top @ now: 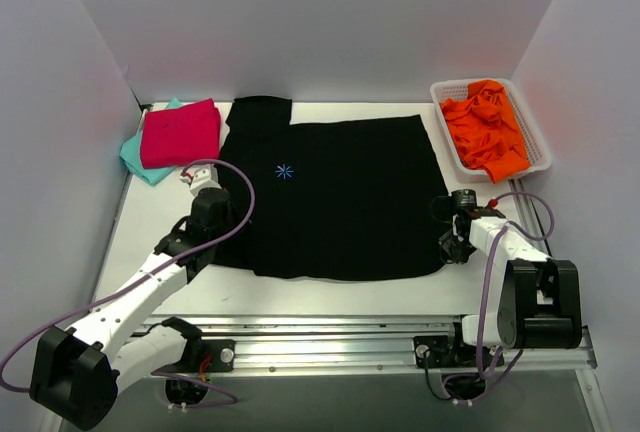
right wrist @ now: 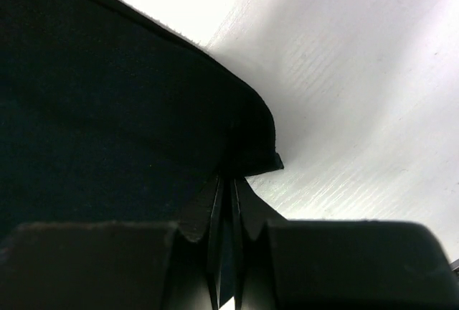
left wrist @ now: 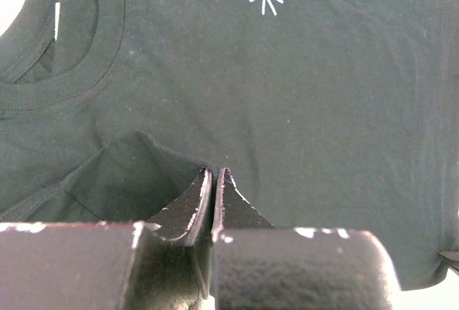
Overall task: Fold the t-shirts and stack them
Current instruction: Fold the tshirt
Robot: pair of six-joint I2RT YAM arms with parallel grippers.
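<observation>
Two pairs of jaws are closed on cloth: the left gripper (left wrist: 214,175) pinches a raised fold of the black shirt (top: 350,202) near its collar, and the right gripper (right wrist: 231,181) nips the hem corner at the near right. The shirt lies spread flat mid-table, its long axis running left to right, neck pointing left, hem right, asterisk (top: 285,171) facing up. Each arm holds its own end, so the next move is probably a lengthwise fold, carrying the near side toward the far edge. The pink shirt (top: 180,132) sits folded on the teal shirt (top: 140,162) at the far left corner
</observation>
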